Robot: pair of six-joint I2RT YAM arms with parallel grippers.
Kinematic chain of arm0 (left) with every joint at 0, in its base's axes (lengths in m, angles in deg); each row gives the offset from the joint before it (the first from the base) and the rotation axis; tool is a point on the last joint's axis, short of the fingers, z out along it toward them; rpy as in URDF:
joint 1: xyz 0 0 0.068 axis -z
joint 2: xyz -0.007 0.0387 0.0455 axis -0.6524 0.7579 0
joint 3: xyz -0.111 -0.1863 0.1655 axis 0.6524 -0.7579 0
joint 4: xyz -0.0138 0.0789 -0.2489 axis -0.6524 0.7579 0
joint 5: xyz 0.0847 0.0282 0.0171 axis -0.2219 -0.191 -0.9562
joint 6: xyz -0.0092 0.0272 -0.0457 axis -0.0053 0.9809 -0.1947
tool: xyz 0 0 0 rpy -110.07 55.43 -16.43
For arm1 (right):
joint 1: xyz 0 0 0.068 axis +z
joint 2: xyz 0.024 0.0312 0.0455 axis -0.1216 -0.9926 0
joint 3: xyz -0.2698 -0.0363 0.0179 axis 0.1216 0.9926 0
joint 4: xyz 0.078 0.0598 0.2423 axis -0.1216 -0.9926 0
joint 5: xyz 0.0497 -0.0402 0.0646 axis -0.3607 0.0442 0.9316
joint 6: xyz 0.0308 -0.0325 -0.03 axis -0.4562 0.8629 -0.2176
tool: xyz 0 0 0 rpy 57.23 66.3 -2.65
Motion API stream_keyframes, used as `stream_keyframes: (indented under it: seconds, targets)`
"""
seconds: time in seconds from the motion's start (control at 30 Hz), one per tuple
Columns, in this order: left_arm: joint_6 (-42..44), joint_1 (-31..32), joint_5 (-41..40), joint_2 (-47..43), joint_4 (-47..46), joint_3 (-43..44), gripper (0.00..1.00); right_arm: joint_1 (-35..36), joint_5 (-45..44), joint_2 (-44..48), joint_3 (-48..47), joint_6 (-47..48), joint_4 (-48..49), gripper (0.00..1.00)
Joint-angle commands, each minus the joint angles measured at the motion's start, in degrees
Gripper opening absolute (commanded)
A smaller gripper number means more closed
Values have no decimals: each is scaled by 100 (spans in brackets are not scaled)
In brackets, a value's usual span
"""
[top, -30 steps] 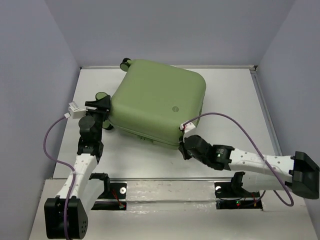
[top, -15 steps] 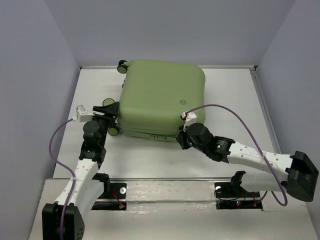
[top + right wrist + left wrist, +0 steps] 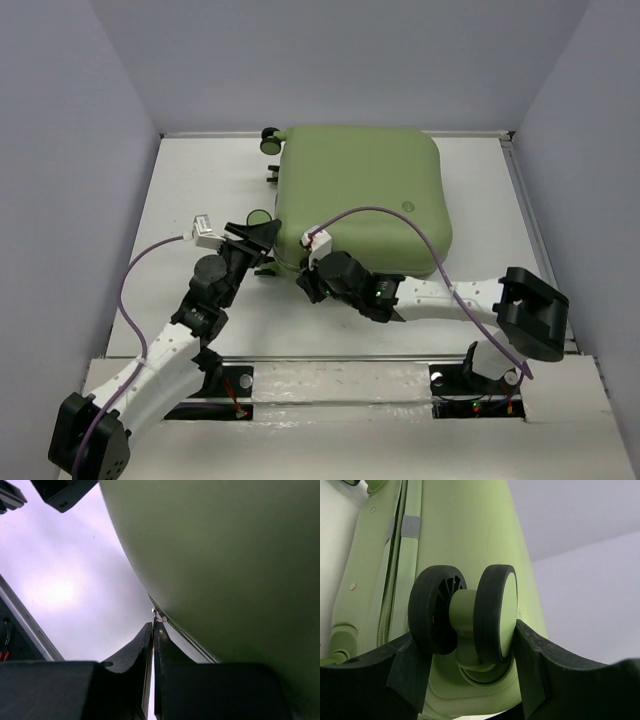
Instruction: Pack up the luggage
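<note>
The luggage [image 3: 365, 195] lies flat and closed on the white table, its pale green shell up. My left gripper [image 3: 262, 236] is at its near left corner. In the left wrist view the gripper [image 3: 465, 655] is shut on a black-and-green twin wheel [image 3: 492, 610], one finger [image 3: 532, 662] against each outer face. My right gripper [image 3: 306, 282] is at the case's near edge, just right of the left one. In the right wrist view the gripper [image 3: 153, 630] is shut on the small metal zipper pull [image 3: 158, 615] on the zipper line under the shell [image 3: 225, 555].
Another wheel [image 3: 270, 141] sticks out at the case's far left corner, near the back wall. Grey walls close the table [image 3: 190, 190] on the left, back and right. A purple cable [image 3: 400, 222] arcs over the shell. A metal rail [image 3: 330, 375] runs along the near edge.
The luggage has slid right and turned square to the table. My left gripper followed with the wheel. My right gripper moved left along the near edge to the near left corner.
</note>
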Motion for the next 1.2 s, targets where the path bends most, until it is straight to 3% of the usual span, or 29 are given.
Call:
stream_keyframes:
  seconds: [0.0, 0.1, 0.2, 0.4, 0.5, 0.67, 0.8, 0.93, 0.97, 1.07, 1.1, 1.17]
  targets:
    - [1304, 324, 1259, -514, 840, -120, 6, -90, 356, 484, -159, 297, 450, 7]
    - [1217, 403, 1365, -866, 999, -242, 6, -609, 673, 986, 245, 271, 450, 7]
    - [1085, 1041, 1155, -998, 920, -383, 6, -1082, 1234, 1320, 386, 420, 450, 7]
    - [944, 2159, 197, -674, 604, -358, 6, -1208, 1955, 899, -105, 351, 353, 7]
    - [1049, 2573, -32, -349, 498, -165, 6, -700, 2115, 653, 130, -1, 739, 7]
    - [1224, 2644, 29, -110, 428, -15, 6, 365, 1447, 301, 667, -308, 1327, 7]
    - [1216, 2644, 99, -31, 375, 38, 6, 366, 1342, 73, 870, -608, 1838, 7]
    - [1321, 2644, -111, -154, 664, 91, 6, 366, 1089, -157, 431, -143, 1795, 7]
    - [1339, 2644, -198, -320, 717, 91, 6, 366, 1034, -95, 361, -99, 1681, 13]
    - [1444, 2635, -462, -550, 1051, 91, 6, 366, 780, 554, 448, -72, 883, 57]
    - [1471, 2635, -507, -567, 1078, 74, 6, 366, 535, 773, 509, -133, 558, 76]
    - [1550, 2626, -507, -524, 1078, 56, 6, 366, 131, 1526, 736, -291, -487, 90]
